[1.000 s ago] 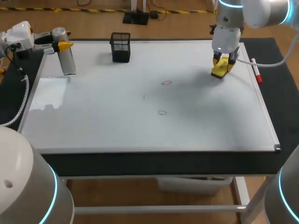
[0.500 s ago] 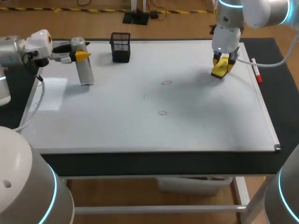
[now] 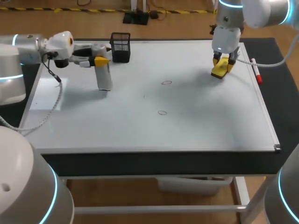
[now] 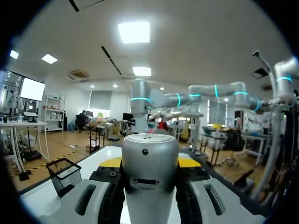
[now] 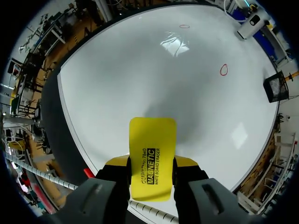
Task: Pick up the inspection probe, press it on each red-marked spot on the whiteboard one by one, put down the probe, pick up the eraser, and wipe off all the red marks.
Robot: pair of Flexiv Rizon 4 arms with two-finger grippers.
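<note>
A silver cylindrical inspection probe [image 3: 104, 75] hangs upright over the whiteboard [image 3: 140, 133], just left of the black mesh basket. My left gripper [image 3: 96, 61] is shut on the probe's upper end. In the left wrist view the probe [image 4: 149, 175] fills the gap between the yellow-tipped fingers [image 4: 188, 162]. Two small red rings, one [image 3: 166, 83] and another [image 3: 162, 112], are drawn near the board's middle. At the far right my right gripper [image 3: 223, 62] is shut on the yellow eraser [image 3: 219, 70], which touches or hovers just over the board. The eraser [image 5: 152, 158] sits between that gripper's fingers.
A black mesh basket [image 3: 120, 46] stands at the board's far edge, close to the probe. A red marker [image 3: 256, 72] lies along the board's right rim. The basket [image 4: 65, 175] also shows beside my left gripper.
My left arm has carried the probe rightwards from the board's far left corner to beside the basket. The right arm and eraser have stayed still.
</note>
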